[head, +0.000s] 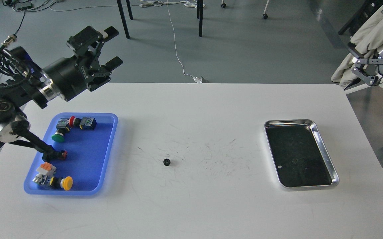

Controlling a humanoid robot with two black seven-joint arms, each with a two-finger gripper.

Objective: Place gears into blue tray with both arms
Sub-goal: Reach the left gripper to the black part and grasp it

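One small black gear [167,162] lies alone on the white table, near its middle. The blue tray [111,146] sits at the left and holds several coloured push-button switches [62,131]. My left gripper [112,46] hangs open and empty above the table's far left edge, beyond the tray, its fingers pointing right. My right gripper [369,32] is raised at the far right edge of the view, off the table, open with nothing held. Both grippers are far from the gear.
A shiny steel tray [324,146] with a dark inside sits at the right of the table. A faint small pale shape lies in it; I cannot tell what it is. Chair legs and cables stand on the floor beyond the table.
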